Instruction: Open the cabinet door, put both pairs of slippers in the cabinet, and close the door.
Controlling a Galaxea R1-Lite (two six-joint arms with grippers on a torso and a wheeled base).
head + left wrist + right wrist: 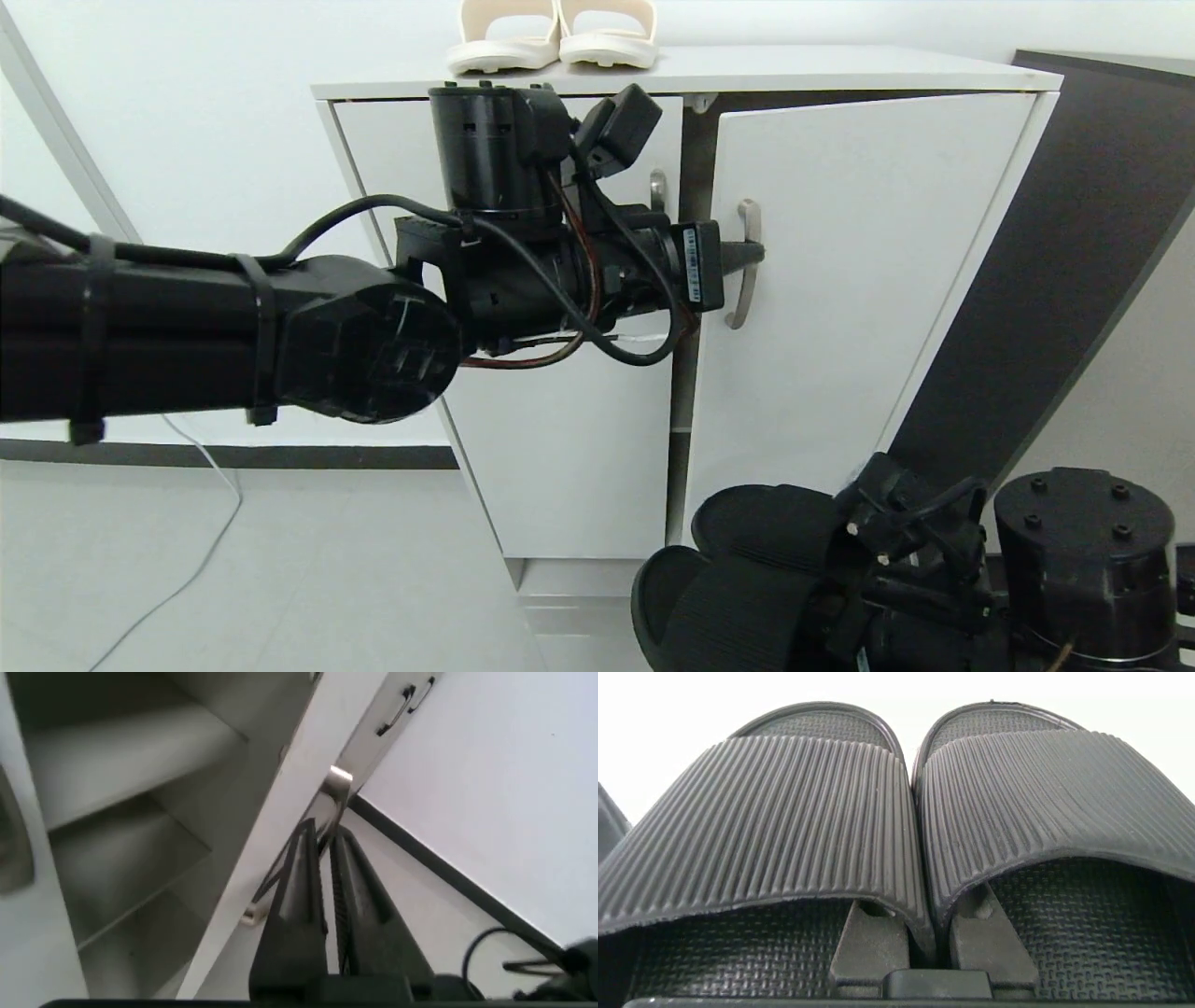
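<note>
L tool (752, 252) is pinching the handle (744, 291) of the R-hand door (840, 280), fingers (297, 873) pressing close together on it. Door is standing slightly ajar, w/ shelves (121, 756) showing inside. R tool (873, 546) is clamping the black slippers (747, 579) as a pair, low in front of the cabinet. Cream slippers (553, 42) are sitting on the cabinet top (840, 70), by its front edge, toward the L corner.

Head faces cabinet (840, 308), wrists close, handle (741, 301) in L tool only
</note>
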